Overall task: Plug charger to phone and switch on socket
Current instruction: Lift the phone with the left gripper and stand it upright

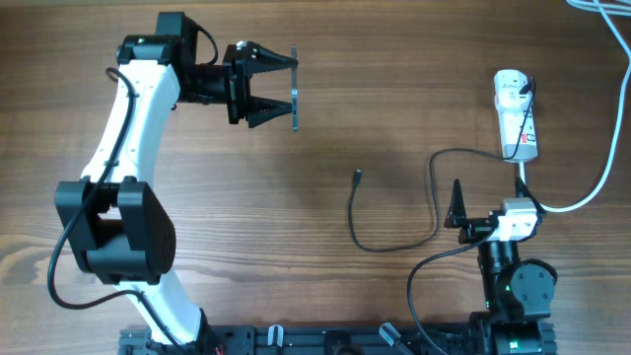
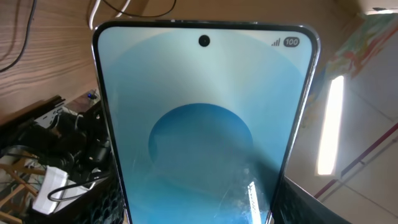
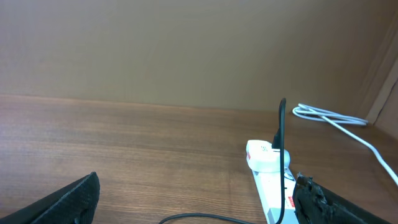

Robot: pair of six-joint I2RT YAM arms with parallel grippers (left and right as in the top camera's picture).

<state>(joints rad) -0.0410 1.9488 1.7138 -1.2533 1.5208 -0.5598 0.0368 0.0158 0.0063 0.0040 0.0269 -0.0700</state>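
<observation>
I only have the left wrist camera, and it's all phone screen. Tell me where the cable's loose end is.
Observer: The plug tip lies loose on the table. It is toward the right arm's side of the phone, which the left gripper holds up edge-on.
Operator: Give me the right gripper.
Observer: The right gripper is open and empty, beside a bend of the cable.
Operator: Now the power strip.
Observer: The power strip lies beyond the right gripper, with a white adapter on its far end.
</observation>
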